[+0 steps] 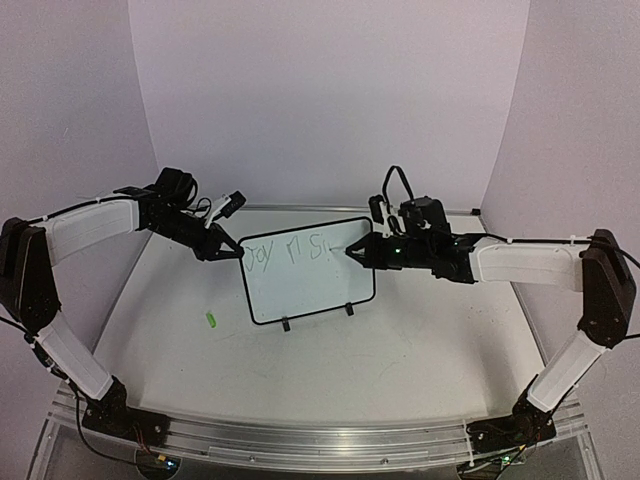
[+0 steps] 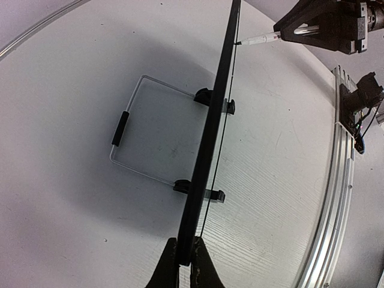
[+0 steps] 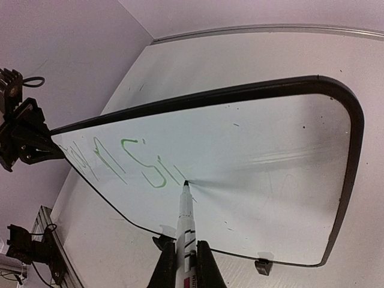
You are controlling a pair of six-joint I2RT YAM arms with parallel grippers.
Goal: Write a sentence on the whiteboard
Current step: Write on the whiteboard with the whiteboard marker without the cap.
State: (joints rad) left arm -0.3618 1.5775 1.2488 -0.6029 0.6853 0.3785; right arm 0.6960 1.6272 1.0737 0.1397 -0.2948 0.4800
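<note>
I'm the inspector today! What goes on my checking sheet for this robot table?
Surface: white table, metal rail along the near edge.
Job's things: small black-framed whiteboard upright on two feet; green handwritten words along its top; white-bodied marker, tip touching the board.
Clutter: small green object lying on the table, left of the board.
Grippers: left gripper shut on the whiteboard's edge; right gripper shut on the marker.
Cables: black cable looping above the right wrist.
Surroundings: plain pale purple walls.

Whiteboard [image 1: 310,285] stands on table [image 1: 420,350]; cap [image 1: 211,320], perhaps, leftward.
</note>
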